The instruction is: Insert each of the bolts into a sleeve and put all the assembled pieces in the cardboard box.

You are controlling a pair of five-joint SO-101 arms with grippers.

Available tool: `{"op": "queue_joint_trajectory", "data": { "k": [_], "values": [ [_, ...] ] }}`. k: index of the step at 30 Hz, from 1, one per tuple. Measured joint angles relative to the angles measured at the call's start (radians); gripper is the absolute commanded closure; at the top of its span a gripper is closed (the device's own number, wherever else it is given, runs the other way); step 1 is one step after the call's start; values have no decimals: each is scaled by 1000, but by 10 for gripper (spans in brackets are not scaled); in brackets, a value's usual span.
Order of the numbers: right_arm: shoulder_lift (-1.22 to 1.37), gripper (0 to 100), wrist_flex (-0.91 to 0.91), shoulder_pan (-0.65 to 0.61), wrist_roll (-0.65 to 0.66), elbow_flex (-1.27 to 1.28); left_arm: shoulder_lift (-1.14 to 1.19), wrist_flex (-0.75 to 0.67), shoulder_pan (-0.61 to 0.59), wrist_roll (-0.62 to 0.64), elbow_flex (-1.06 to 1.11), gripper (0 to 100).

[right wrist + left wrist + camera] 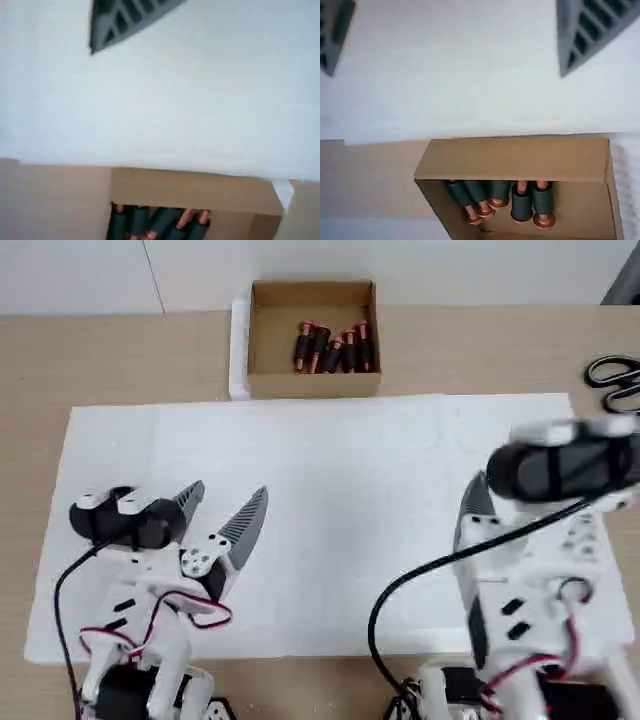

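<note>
Your table (120,350) carried a white sheet (330,470) across its middle. Your left gripper (232,492) hung over the sheet at 8 o'clock, fingers spread wide, grasping nothing. The right gripper (474,508) sat at 4 o'clock; you could not tell its grip. The box (315,383) stood at 12 o'clock by the sheet's edge, with the assembled pieces (335,348) clustered inside. Scissors (612,375) lay at 2 o'clock.
</note>
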Motion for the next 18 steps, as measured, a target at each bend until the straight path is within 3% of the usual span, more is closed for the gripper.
{"op": "queue_joint_trajectory", "data": {
  "k": [5, 9, 18],
  "values": [
    [-331, 742, -313, 23, 0, 557, 0, -54, 0, 0, 100, 730],
    [-554, 742, -459, 34, 0, 921, 0, -55, 0, 0, 173, 730],
    [-569, 741, -491, 34, 0, 1198, 0, -58, 0, 2, 321, 730]
  ]
}}
